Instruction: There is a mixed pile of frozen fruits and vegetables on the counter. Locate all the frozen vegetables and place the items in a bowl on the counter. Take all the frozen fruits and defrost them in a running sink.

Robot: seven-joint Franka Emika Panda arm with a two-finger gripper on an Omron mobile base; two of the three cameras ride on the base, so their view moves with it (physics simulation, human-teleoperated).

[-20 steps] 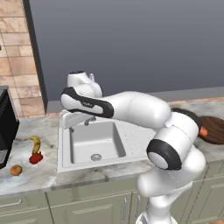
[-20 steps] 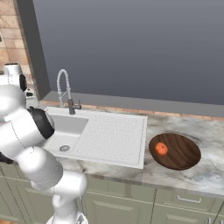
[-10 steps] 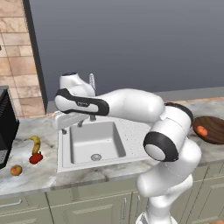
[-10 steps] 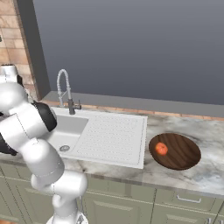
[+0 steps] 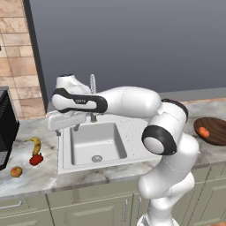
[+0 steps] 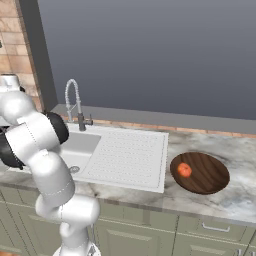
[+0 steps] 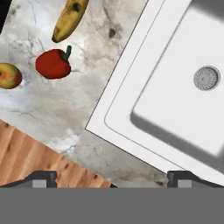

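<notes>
Pepper (image 7: 53, 64), red with a green stem, lies on the counter (image 7: 87, 83) between the banana (image 7: 70, 19) and the small orange-yellow fruit (image 7: 8, 75), all three near each other but apart, left of the sink (image 7: 175, 87) in the base views. Tomato-like ball (image 6: 184, 170) already sits in the bowl (image 6: 212, 175) far to the right, so one vegetable looks done and the pepper is the likely next pick. That's a guess from the layout.

Gripper (image 7: 111, 179) has its jaws spread wide, nothing between them, tips barely poking up at the bottom of the hand view. In the left base view the hand hovers over the sink's left rim, short of the produce. The camera looks straight down, with the counter's front edge and wood floor (image 7: 30, 162) at lower left.

To do it well: shift further left until the pepper sits centred between the tips, then go straight down. Pepper is lumpy, so close across the body, not the stem. Keep clear of the banana tip, which lies just beside the pepper's stem, and of the round fruit, which would probably roll if nudged. Jaws are wide enough as they are. Lift high before swinging right, since the faucet (image 5: 92, 84) stands in the path to the bowl. Pepper looks small and light, so a gentle squeeze should do.
</notes>
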